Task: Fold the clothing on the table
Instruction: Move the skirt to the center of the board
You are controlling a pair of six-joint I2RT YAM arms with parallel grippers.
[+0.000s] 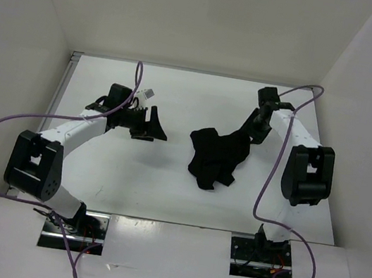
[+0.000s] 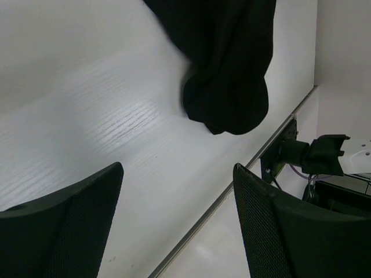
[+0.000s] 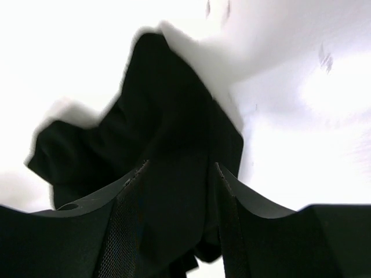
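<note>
One white counter (image 1: 163,192) carries one piece of black clothing (image 1: 217,155), crumpled right of centre. Of two pincers, the left pincer (image 1: 153,128) gapes wide, well apart; the right pincer (image 1: 255,129) stands parted at the cloth's far edge. The step looks like spreading it out; next, grasp a corner.

The white table (image 1: 128,186) bears crumpled black clothing (image 1: 217,157), lying right of its middle.
</note>
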